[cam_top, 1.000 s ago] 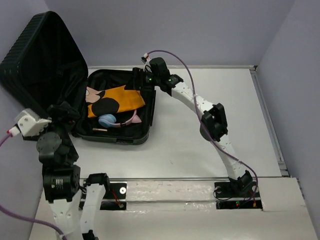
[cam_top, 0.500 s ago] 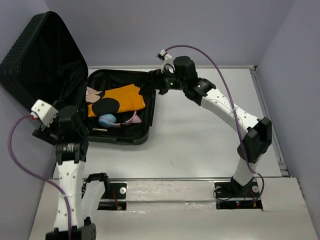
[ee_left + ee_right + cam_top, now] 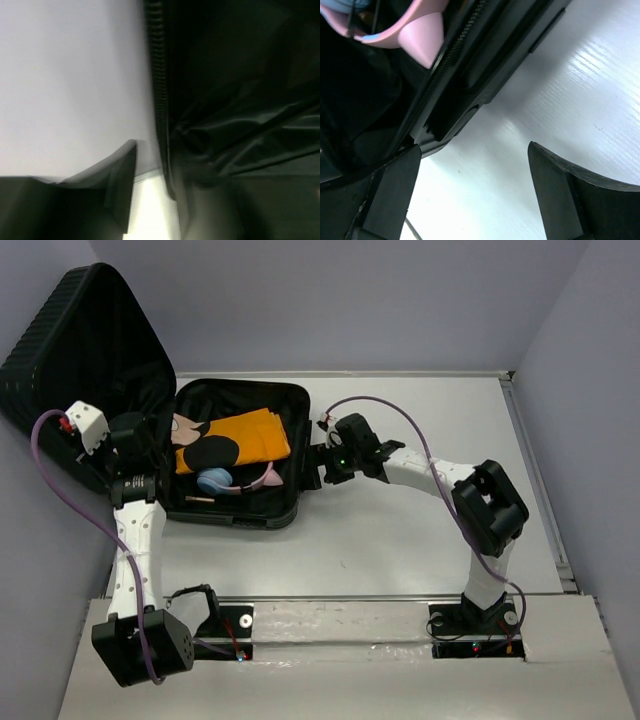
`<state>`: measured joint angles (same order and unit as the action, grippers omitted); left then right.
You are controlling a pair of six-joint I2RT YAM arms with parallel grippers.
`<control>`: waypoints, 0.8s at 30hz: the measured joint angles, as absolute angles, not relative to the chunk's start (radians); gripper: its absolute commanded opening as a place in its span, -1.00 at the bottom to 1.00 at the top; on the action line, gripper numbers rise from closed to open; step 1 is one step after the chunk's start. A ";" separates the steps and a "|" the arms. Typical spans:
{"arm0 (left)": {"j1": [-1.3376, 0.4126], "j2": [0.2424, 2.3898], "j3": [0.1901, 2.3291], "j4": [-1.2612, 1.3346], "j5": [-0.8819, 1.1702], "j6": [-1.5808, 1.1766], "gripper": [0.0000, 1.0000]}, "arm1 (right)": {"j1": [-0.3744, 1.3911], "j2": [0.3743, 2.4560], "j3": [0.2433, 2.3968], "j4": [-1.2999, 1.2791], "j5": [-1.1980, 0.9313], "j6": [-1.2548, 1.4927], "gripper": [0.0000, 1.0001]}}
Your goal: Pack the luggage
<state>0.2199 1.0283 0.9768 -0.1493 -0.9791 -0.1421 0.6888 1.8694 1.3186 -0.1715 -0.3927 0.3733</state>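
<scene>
The luggage lies open: its ribbed black lid (image 3: 80, 350) leans up at the far left and its base (image 3: 240, 521) sits on the table. Inside the base are an orange patterned cloth (image 3: 245, 440) and blue-and-pink headphones (image 3: 215, 480). My left gripper (image 3: 140, 443) is at the lid's lower rim. In the blurred left wrist view the zipper rim (image 3: 160, 90) runs between narrowed jaws, with a strip of light beside the left finger (image 3: 122, 185). My right gripper (image 3: 313, 466) (image 3: 473, 146) hangs open above the table against the base's right wall (image 3: 485, 75), holding nothing.
Purple walls close in the table at the back and on both sides. A raised edge (image 3: 530, 470) runs along the table's right side. The arms' mounting rail (image 3: 340, 622) crosses the near edge. The pink headphone pad (image 3: 420, 35) shows just inside the base wall.
My left arm swung from the base's front-left corner down to the lid's rim and its jaws narrowed. My right arm came from the base's back-right corner down along the right wall.
</scene>
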 measured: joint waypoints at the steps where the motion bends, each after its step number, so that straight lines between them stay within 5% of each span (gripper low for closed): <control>1: 0.218 1.038 0.977 -0.139 -0.971 -0.136 -0.83 | 0.689 1.878 1.320 -0.170 -0.384 0.375 0.80; 7: 0.218 1.063 0.977 -0.127 -0.968 -0.131 -0.88 | 0.695 1.965 1.379 -0.165 -0.387 0.400 0.02; 9: 0.209 1.060 0.977 -0.127 -0.964 -0.136 -0.88 | 0.701 1.968 1.389 -0.164 -0.398 0.409 -0.05; 10: 0.195 1.053 0.975 -0.125 -0.972 -0.134 -0.89 | 0.707 1.970 1.394 -0.164 -0.397 0.414 -0.28; 15: -0.006 1.008 0.935 -0.076 -1.095 -0.061 -0.88 | 0.717 1.970 1.402 -0.155 -0.396 0.442 -0.85; 24: -0.409 0.871 0.838 -0.113 -1.210 -0.056 -0.88 | 0.718 1.964 1.397 -0.134 -0.380 0.463 -0.86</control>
<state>-0.4088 0.8711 0.8383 -0.1135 -1.2098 -0.0559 0.7177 1.9644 1.3972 -0.1345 -0.3801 0.4633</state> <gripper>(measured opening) 0.117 0.076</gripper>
